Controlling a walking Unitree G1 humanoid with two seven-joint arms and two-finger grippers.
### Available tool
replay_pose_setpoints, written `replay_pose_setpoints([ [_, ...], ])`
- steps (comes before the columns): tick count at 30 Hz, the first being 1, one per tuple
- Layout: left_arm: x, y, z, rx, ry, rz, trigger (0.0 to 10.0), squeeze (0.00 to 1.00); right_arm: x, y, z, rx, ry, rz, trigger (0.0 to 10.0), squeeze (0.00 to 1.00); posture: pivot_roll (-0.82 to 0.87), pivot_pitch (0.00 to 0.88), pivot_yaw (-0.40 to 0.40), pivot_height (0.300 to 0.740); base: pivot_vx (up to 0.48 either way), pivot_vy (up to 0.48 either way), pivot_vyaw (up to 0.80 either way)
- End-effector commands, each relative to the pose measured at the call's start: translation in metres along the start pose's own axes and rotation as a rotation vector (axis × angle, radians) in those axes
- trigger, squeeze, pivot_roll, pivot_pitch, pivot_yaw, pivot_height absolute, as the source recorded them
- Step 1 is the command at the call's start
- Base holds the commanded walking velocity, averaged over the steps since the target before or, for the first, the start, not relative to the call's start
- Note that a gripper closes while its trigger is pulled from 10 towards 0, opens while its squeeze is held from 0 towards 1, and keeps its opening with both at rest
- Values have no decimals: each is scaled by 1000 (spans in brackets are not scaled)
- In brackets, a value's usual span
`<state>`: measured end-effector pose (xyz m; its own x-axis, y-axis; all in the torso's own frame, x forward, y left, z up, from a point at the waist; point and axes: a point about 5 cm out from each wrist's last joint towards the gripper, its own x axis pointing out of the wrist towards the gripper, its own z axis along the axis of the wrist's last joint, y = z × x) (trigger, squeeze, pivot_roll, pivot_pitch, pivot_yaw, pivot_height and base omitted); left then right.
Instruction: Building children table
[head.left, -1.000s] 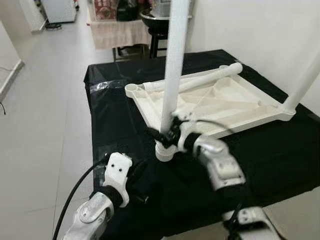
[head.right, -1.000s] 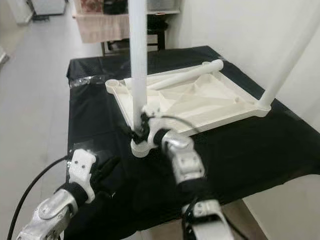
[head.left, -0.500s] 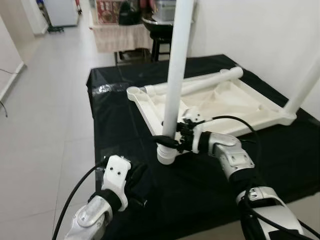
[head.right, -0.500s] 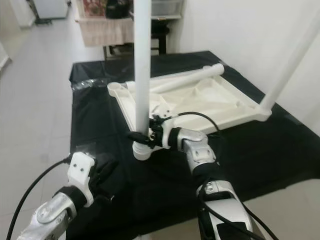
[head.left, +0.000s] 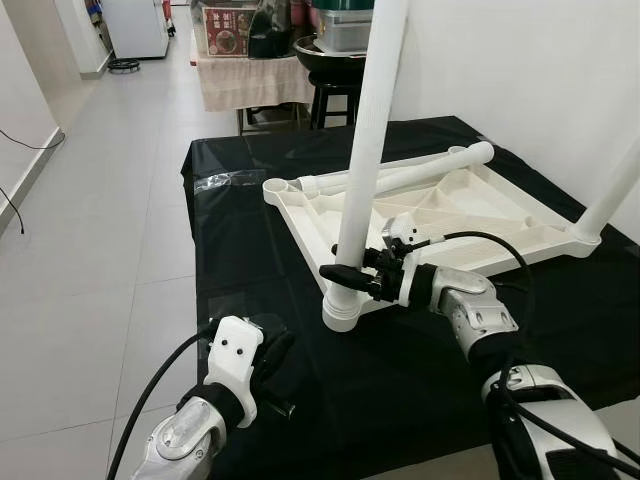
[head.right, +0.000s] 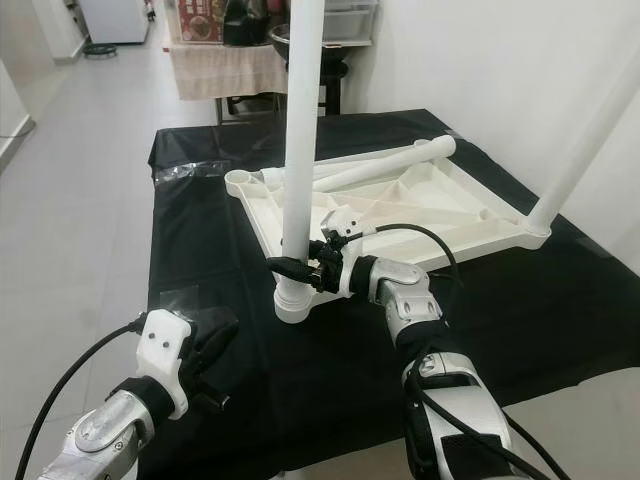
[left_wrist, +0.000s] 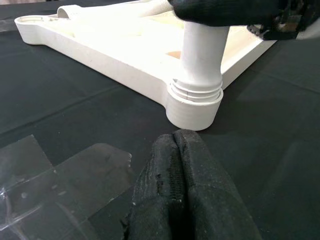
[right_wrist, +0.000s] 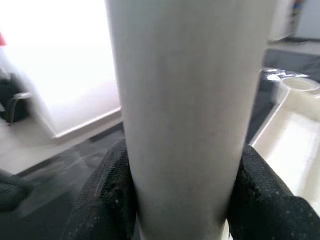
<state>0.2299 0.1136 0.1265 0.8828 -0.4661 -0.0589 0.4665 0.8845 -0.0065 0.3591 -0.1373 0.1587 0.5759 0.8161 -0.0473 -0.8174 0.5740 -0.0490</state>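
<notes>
At 7 o'clock my left gripper (head.left: 262, 368) rests low on the black cloth (head.left: 250, 290), fingers pressed together on nothing, just short of the corner socket (left_wrist: 194, 102). Centre, the near leg (head.left: 366, 165) stands upright in that socket at the near corner of the upturned tabletop (head.left: 440, 215). My right gripper (head.left: 352, 277) reaches in from 4 o'clock and clamps the leg just above the socket, one finger (right_wrist: 107, 192) on each side of the tube.

I judge this step to be seating the leg. To do it well I'd keep the tube plumb, hold the squeeze firm so it doesn't slip, and turn or press straight down along its axis until the collar sits flush. I'd also watch that the tabletop doesn't slide on the cloth; my left could brace the corner.

Count: one tabletop; four legs in sight, two standing — this one and another (head.left: 612, 185) at 3 o'clock — and two lying (head.left: 410, 172) across the far part of the tabletop at 12 o'clock. One empty socket (head.left: 275, 186) at the far left corner.
</notes>
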Motion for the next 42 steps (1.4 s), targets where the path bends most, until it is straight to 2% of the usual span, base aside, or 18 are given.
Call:
replay_pose_setpoints([
  [1, -2, -2, -2, -8, 12, -4, 10000, 0, -2, 5, -25, 24, 112, -151, 0, 0, 32, 66, -72, 740, 0, 0, 0],
  [3, -2, -2, -2, -8, 12, -4, 10000, 0, -2, 5, -25, 24, 112, -151, 0, 0, 32, 66, -72, 740, 0, 0, 0],
  [4, -1, -1, -1, -9, 12, -3, 10000, 0, 3, 17, -29, 76, 92, -369, 0, 0, 5, 73, -57, 740, 0, 0, 0],
  [5, -1, -1, -1, -9, 12, -3, 10000, 0, 3, 17, -29, 76, 92, -369, 0, 0, 5, 73, -57, 740, 0, 0, 0],
  [6, -1, 0, -1, -9, 12, -3, 10000, 0, 1, 26, -30, 108, 87, -534, 0, 0, 4, 73, -56, 740, 0, 0, 0],
  [7, 0, 1, -1, -11, 12, -4, 10000, 0, -1, 33, -29, 100, 90, -644, 0, 0, -3, 69, -47, 740, 0, 0, 0],
  [8, 1, 2, -1, -13, 13, -6, 10000, 0, -2, 34, -29, 93, 103, -698, 0, 0, -11, 66, -32, 740, 0, 0, 0],
  [16, 2, 1, -1, -19, 12, -7, 10000, 0, 2, 31, -31, 72, 128, -661, 0, 0, -7, 72, -44, 740, 0, 0, 0],
  [22, 2, 2, 0, -21, 5, 6, 10000, 0, 2, 37, -27, 49, 136, -662, 0, 0, -4, 73, -48, 740, 0, 0, 0],
  [30, 2, 3, 1, -21, 6, 7, 10000, 0, 2, 47, -20, 42, 167, -733, 0, 0, 3, 77, -46, 740, 0, 0, 0],
  [37, 2, 5, 1, -16, 5, 13, 10000, 0, 13, 62, -17, 58, 166, -689, 0, 0, 12, 78, -49, 740, 0, 0, 0],
  [39, 2, 5, 1, -16, 5, 14, 10000, 0, 12, 61, -17, 69, 169, -691, 0, 0, 13, 78, -51, 740, 0, 0, 0],
  [40, 2, 5, 1, -15, 5, 15, 10000, 0, 11, 60, -17, 85, 172, -700, 4980, 0, 13, 80, -50, 740, 0, 0, 0],
  [41, 2, 5, 1, -15, 5, 15, 10000, 0, 10, 60, -17, 87, 174, -704, 10000, 71, 12, 80, -49, 740, 0, 0, 0],
  [42, 2, 5, 1, -15, 5, 15, 10000, 0, 10, 60, -17, 87, 174, -704, 10000, 71, 12, 80, -49, 740, 0, 0, 0],
])
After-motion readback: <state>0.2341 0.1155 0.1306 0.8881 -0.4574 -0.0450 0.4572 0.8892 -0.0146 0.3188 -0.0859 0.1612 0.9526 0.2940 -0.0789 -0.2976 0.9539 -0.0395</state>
